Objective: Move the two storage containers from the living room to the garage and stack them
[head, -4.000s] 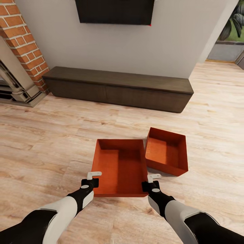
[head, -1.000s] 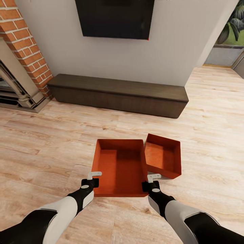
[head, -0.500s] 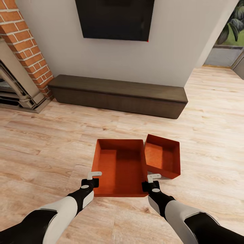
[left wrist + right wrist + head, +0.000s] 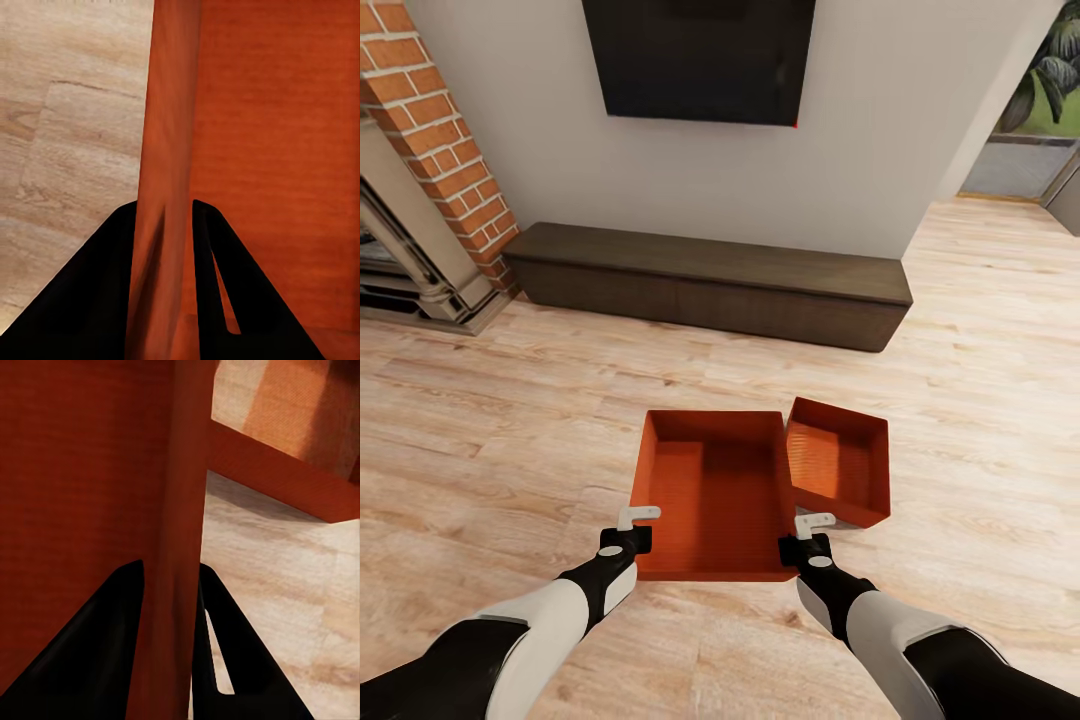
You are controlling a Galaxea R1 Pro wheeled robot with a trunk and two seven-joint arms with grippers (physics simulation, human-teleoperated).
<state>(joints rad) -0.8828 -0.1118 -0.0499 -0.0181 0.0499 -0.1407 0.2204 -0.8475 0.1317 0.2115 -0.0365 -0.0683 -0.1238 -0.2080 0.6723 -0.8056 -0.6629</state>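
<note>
An orange-red storage container (image 4: 710, 490) is held up in front of me over the living room's pale wood floor. My left gripper (image 4: 637, 518) is shut on its left wall (image 4: 169, 187); my right gripper (image 4: 814, 524) is shut on its right wall (image 4: 184, 547). In both wrist views the dark fingers (image 4: 112, 292) (image 4: 112, 645) pinch the thin wall from either side. The second storage container (image 4: 838, 472) rests on the floor just right of the held one, partly tucked behind its right wall, and also shows in the right wrist view (image 4: 300, 442). The garage is out of view.
A long low dark-brown cabinet (image 4: 710, 280) runs along the white wall ahead, under a black TV (image 4: 700, 55). A red-brick fireplace (image 4: 430, 170) stands at the left. An opening with a plant (image 4: 1050, 90) lies at the far right.
The held container has risen with both grippers still shut on it, and the view has shifted: the cabinet and second container sit slightly lower and farther. In the last half second little differs.
</note>
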